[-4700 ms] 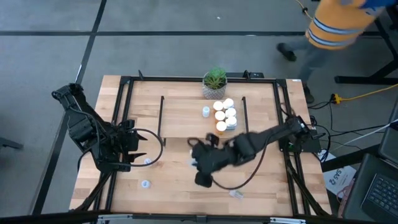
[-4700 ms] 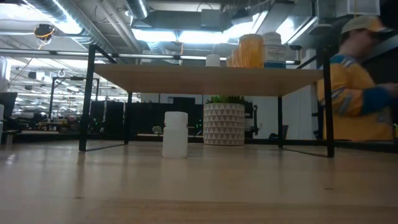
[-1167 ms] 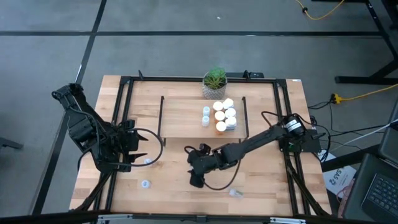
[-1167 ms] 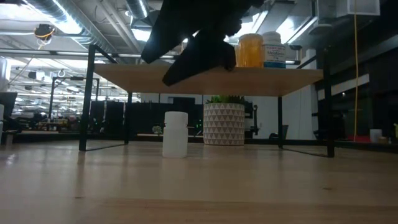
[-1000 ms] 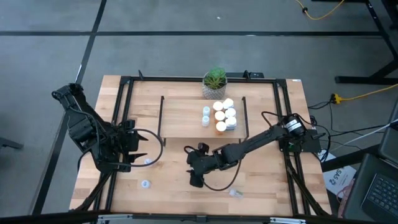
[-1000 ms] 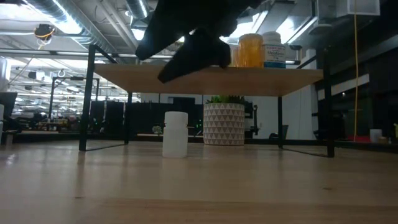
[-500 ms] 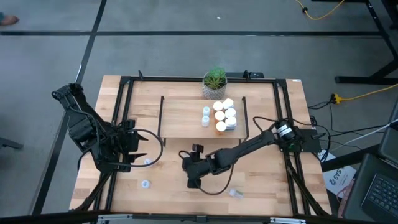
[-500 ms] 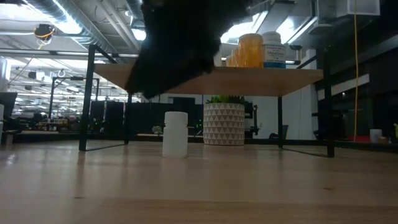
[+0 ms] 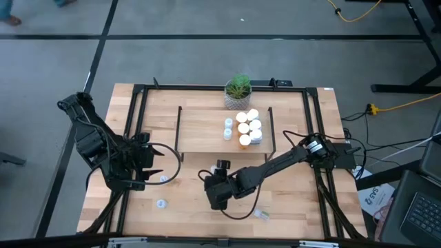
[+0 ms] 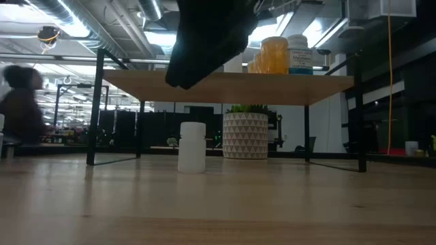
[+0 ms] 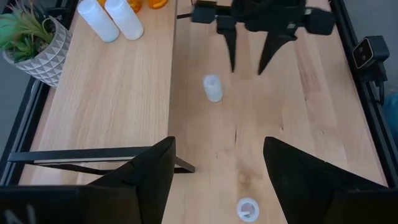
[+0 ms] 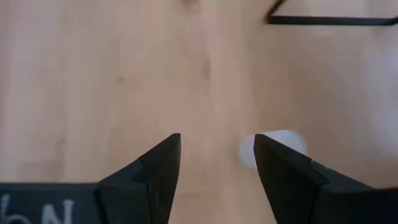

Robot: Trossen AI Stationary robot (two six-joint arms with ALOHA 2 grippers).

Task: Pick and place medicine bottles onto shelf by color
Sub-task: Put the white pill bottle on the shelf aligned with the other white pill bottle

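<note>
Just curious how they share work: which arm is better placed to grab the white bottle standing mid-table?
Right. The right gripper hangs open right by the white bottle, fingers pointing toward it. The left gripper, also open, waits at the table's left side, farther from that bottle.

The right arm is stretched low across the table toward its middle front. The right gripper (image 9: 215, 195) is pointed downward, and its fingers (image 12: 155, 171) are spread apart with nothing between them. The left arm is folded at the left side; the left gripper (image 9: 153, 165) is held open.
</note>
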